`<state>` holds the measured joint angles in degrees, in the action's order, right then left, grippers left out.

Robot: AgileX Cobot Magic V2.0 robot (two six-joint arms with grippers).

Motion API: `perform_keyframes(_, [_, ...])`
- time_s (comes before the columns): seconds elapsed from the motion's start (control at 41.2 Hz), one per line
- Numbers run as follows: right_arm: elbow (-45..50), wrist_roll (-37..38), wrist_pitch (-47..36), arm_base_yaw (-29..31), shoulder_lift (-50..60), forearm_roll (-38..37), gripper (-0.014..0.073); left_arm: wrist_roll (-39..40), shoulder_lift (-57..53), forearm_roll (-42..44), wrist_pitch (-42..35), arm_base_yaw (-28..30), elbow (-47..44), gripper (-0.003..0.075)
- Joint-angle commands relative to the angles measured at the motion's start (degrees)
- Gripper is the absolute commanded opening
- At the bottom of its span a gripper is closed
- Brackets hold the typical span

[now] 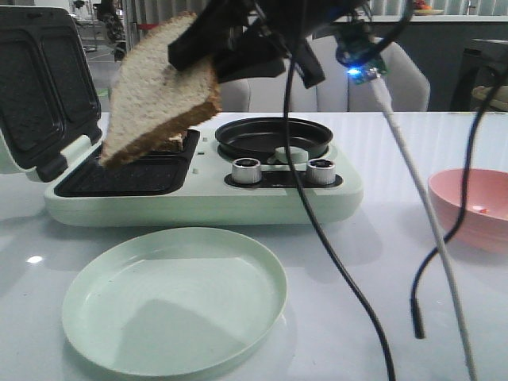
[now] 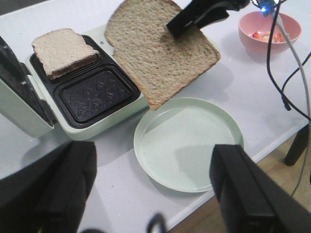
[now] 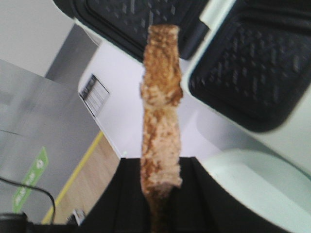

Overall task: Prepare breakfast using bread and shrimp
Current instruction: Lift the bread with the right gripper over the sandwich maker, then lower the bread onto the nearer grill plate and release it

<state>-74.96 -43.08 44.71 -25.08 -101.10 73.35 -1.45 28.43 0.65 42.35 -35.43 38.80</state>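
My right gripper [image 1: 198, 49] is shut on one bread slice [image 1: 159, 87] and holds it tilted in the air above the open sandwich maker [image 1: 198, 198]. The left wrist view shows that gripper [image 2: 194, 19] and the slice [image 2: 160, 53] over the maker's edge. In the right wrist view the slice [image 3: 160, 107] stands edge-on between the fingers of the right gripper [image 3: 160, 191]. The second slice [image 2: 63, 48] lies in the maker's far cavity. The near cavity [image 2: 92, 92] is bare. Shrimp [image 2: 267, 36] lie in the pink bowl [image 2: 248, 29]. My left gripper [image 2: 155, 155] is open and empty near the maker's open lid.
A pale green plate [image 1: 175, 298] sits in front of the maker; it also shows in the left wrist view [image 2: 189, 145]. The maker's lid [image 1: 40, 79] stands open at the left. A round black pan [image 1: 274, 136] sits on its right half. Cables [image 1: 317, 222] hang over the table. The pink bowl [image 1: 468, 206] is at the right.
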Motion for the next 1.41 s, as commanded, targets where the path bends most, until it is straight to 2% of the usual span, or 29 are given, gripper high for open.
perform_keyframes(0.0, [-6.4, 1.7, 0.9, -0.8, -1.5, 5.5, 0.0125, 0.3, 0.2, 0.0, -5.1, 0.0, 1.5, 0.0542])
perform_keyframes(0.17, [-16.0, 6.9, 3.9, -1.4, -10.2, 6.0, 0.0125, 0.3, 0.2, 0.0, -5.3, 0.0, 1.5, 0.0542])
perform_keyframes(0.461, [-28.9, 14.2, 3.7, -1.5, -20.8, 5.5, 0.0125, 0.3, 0.2, 0.4, -5.4, 0.0, 1.5, 0.0542])
perform_keyframes(0.801, [-34.1, 17.7, 4.4, -1.5, -26.8, 4.7, 0.0132, 0.3, 0.2, 0.4, -5.8, 0.0, 1.5, 0.0542])
perform_keyframes(0.898, [-34.1, 17.7, 4.5, -1.5, -27.2, 3.6, 0.0183, 0.3, 0.2, 0.4, -5.8, 0.0, 1.5, 0.0542])
perform_keyframes(1.092, [-34.1, 18.7, 3.9, -1.5, -27.3, 0.7, 0.0351, 0.3, 0.2, 0.4, -5.8, 0.0, 1.5, 0.0542])
perform_keyframes(1.238, [-35.4, 18.7, 3.4, -1.3, -27.0, -2.8, 0.0393, 0.3, 0.2, 0.4, -5.8, 0.0, 1.5, 0.0542])
perform_keyframes(1.383, [-37.4, 22.2, 3.4, -0.8, -26.2, -11.0, 0.0442, 0.3, 0.2, 0.4, -6.0, 0.0, 1.5, 0.0542])
